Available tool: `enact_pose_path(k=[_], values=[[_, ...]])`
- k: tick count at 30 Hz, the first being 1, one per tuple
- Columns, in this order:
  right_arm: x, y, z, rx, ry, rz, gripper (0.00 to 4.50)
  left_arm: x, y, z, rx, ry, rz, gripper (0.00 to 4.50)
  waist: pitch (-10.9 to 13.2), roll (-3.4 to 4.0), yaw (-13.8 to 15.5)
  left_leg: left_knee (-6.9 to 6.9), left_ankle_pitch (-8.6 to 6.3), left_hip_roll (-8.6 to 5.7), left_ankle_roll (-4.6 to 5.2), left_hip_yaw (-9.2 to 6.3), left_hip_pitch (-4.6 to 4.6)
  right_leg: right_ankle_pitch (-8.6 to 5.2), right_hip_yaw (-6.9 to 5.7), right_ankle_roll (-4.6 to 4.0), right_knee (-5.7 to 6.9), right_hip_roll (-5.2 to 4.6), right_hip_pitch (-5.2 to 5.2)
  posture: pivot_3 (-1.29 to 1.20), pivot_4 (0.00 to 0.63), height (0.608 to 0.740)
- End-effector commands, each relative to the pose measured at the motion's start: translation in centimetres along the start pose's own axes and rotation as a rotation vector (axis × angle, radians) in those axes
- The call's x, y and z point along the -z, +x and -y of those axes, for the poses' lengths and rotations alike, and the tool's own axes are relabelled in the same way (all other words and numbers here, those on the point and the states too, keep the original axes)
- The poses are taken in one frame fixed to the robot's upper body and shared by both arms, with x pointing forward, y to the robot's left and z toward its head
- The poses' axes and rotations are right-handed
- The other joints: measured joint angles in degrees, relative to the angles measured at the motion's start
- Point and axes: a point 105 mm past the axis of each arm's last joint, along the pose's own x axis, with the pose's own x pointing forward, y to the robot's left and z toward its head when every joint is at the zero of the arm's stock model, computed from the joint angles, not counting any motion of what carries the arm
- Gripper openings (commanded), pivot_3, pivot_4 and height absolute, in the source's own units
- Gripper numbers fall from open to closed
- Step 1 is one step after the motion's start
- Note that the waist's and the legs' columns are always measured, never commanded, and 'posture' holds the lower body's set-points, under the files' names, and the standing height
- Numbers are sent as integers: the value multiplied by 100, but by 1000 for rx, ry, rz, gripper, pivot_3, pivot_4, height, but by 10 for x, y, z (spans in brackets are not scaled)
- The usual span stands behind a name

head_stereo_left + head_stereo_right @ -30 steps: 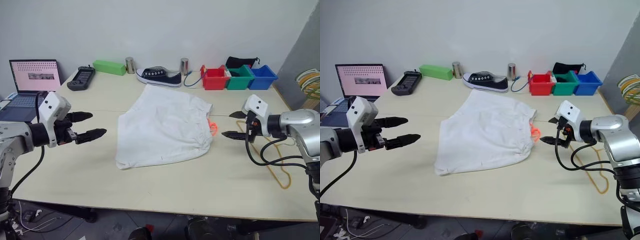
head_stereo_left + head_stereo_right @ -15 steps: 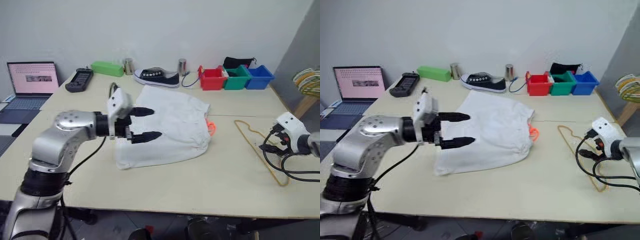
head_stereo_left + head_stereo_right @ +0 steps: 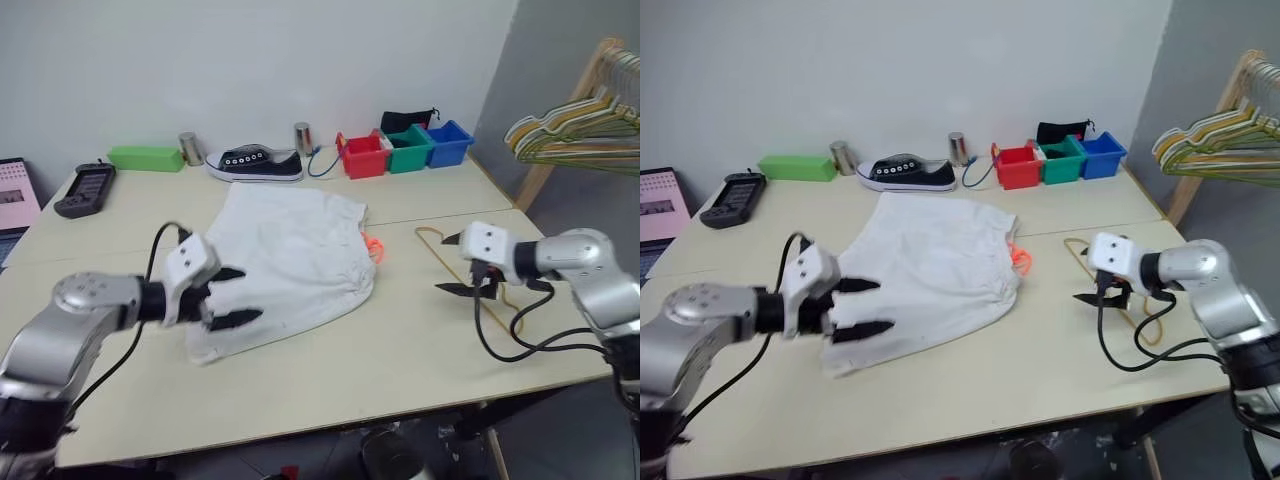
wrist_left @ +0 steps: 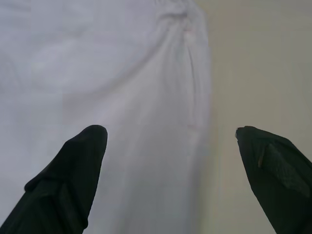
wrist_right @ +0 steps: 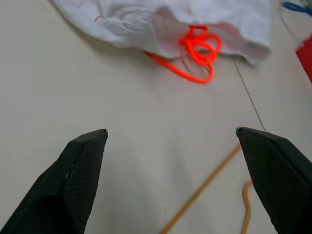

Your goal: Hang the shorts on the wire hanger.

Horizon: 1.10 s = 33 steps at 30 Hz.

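The white shorts [image 3: 290, 245] lie flat in the middle of the table, their orange-red drawstring [image 5: 197, 46] spilling from the waistband on the right side. My left gripper [image 3: 250, 295] hovers open at the shorts' near left edge, its fingers spread over the white fabric [image 4: 122, 73]. The thin tan wire hanger [image 3: 427, 233] lies flat on the table to the right of the shorts. My right gripper [image 3: 441, 264] hangs open just above the hanger's end nearest the shorts, pointing toward the drawstring, with nothing between its fingers.
Along the table's back edge stand a green box [image 3: 146, 158], two metal cans, a black shoe [image 3: 255, 163] and red, green and blue bins [image 3: 392, 152]. A handheld device [image 3: 85, 190] lies at the back left. A wooden rack with bunched hangers [image 3: 570, 125] stands off the table's right side.
The camera has swung right. My left gripper has dropped back to the shorts' near left edge. My right gripper has come in from the far right to over the hanger and rolled.
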Motion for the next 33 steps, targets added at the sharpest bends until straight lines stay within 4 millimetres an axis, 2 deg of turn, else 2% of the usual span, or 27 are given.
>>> enact_pose_path(k=[1, 5, 10, 15, 20, 22, 25, 33], values=[[-3, 17, 14, -53, -183, -10, 4476, 9, -11, 14, -41, 27, -35, 4500, 0, 0, 113, 0, 0, 0, 0, 0, 2, 6, 0, -11, 0, 0, 0, -241, 44, 740], [3, 34, 23, -110, -318, -60, 4476, 27, -5, 13, -102, 28, -58, 4500, 4, 1, 388, -1, 0, 2, 0, -17, 4, 12, -15, -22, 2, 4, -2, -204, 41, 740], [2, 49, 32, -150, -477, -111, 4476, 41, 6, -4, -191, 35, -52, 4500, 5, 4, 648, -12, 0, -1, -1, -13, 43, 13, -10, -27, 0, 4, 7, -187, 40, 740], [-5, 63, 32, -186, -674, -144, 4476, 57, 18, -11, -188, -1, -71, 4500, 2, 2, 725, -23, 0, -3, -1, -16, 48, 14, -9, -30, 6, 4, 4, -174, 36, 740], [-9, 65, 25, -242, -731, -112, 4476, 60, 23, -7, -152, -8, -71, 4500, 2, 2, 723, -30, 0, -2, -2, -19, 48, 14, -13, -31, 6, 4, 5, -174, 36, 740], [-9, 66, 22, -260, -733, -104, 4500, 61, 24, -7, -151, -8, -69, 4116, 1, 3, 724, -31, 0, -1, -2, -20, 48, 14, -15, -31, 7, 4, 7, -165, 29, 740], [-11, 66, 19, -270, -726, -82, 3980, 62, 26, -7, -150, -10, -67, 3508, 1, 3, 726, -31, 0, -2, -2, -23, 50, 14, -18, -31, 14, 4, 11, -163, 26, 740], [-13, 64, 20, -265, -706, -61, 1927, 63, 25, -9, -140, 1, -81, 1691, 0, 2, 726, -30, 0, -3, -2, -24, 84, 9, -16, -40, 49, 6, 18, -169, 16, 740]])
